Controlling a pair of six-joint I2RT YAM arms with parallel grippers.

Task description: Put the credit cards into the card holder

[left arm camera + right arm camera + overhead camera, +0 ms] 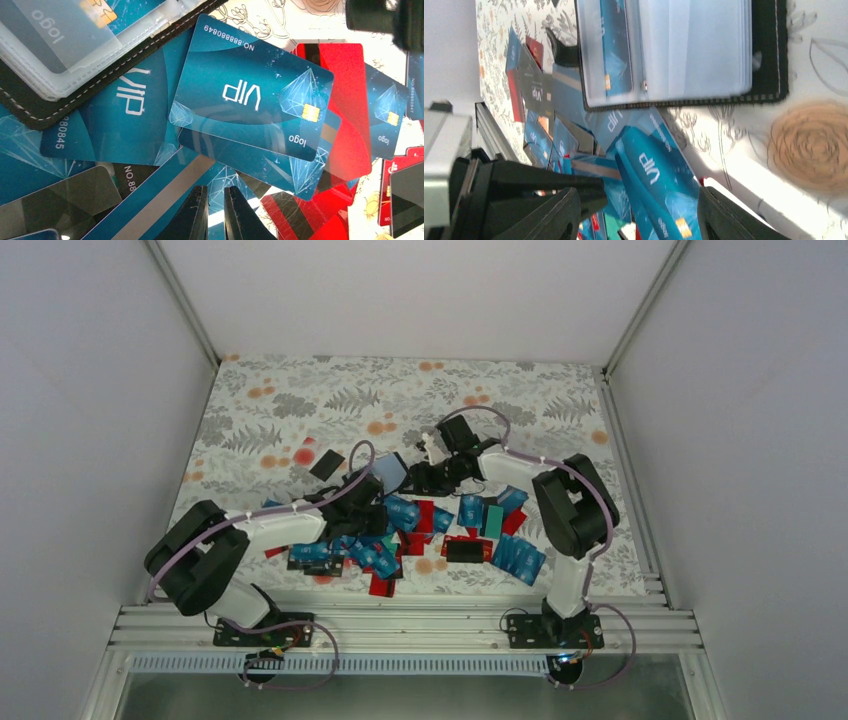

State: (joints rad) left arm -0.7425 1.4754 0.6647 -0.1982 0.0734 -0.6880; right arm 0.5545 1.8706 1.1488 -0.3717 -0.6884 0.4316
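**Left gripper** (pixel 215 195): over the heap of credit cards (pixel 403 512) that covers the middle of the tabletop's near half. Its fingers are almost pressed together, with only a slit between them and nothing visibly pinched.

**Card holder** (pixel 684 50): open near the tabletop's centre, at the heap's far edge, overlapping blue cards. One blue card sits in a clear sleeve.

**Right gripper** (pixel 651 200): just beside the holder, fingers spread above blue cards.

Card holder (pixel 679 50): 12 o'clock, lying open, clear sleeves facing up.
Sleeved card (pixel 616 47): blue, 11 o'clock, inside one sleeve.
Credit cards (pixel 651 175): overlapping heap, 6 to 9 o'clock.
Right gripper (pixel 646 202): 6 o'clock, jaws well apart.
Table cover (pixel 819 30): floral.
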